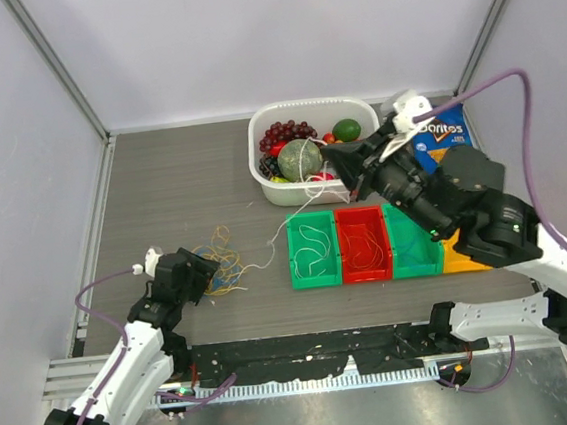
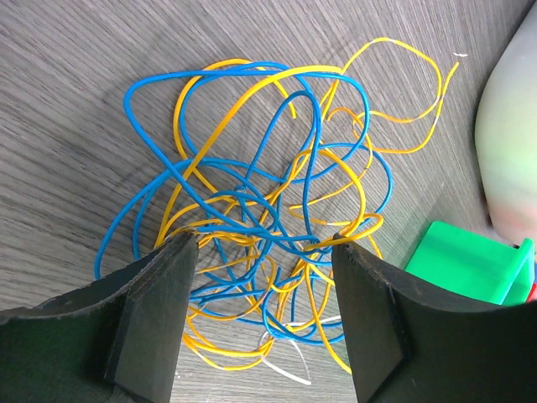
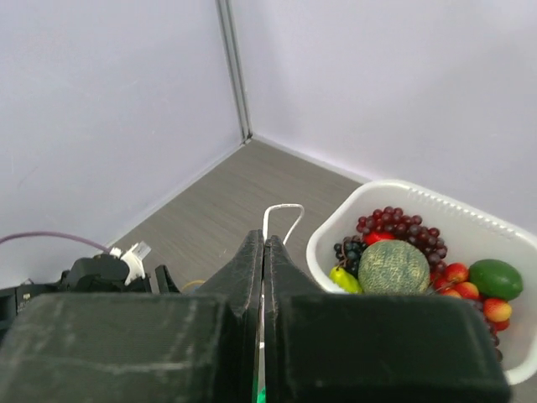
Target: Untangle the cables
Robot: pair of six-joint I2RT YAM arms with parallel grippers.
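A tangle of thin blue and yellow cables (image 1: 223, 261) lies on the table at the left. In the left wrist view the tangle (image 2: 268, 193) fills the middle, with a white strand (image 2: 285, 357) under it. My left gripper (image 1: 207, 272) is open, its jaws down on either side of the tangle's near part (image 2: 264, 248). My right gripper (image 1: 346, 178) is raised by the fruit basket and shut on a white cable (image 1: 278, 235) that runs from the tangle up to it. In the right wrist view a loop of that white cable (image 3: 284, 208) sticks out past the shut fingertips (image 3: 264, 239).
A row of bins stands at centre right: a green bin (image 1: 315, 270) holding a white cable, a red bin (image 1: 366, 270) holding thin cable, another green bin (image 1: 416, 260) and an orange one (image 1: 466, 258). A white fruit basket (image 1: 256, 140) and a Doritos bag (image 1: 441, 135) are behind.
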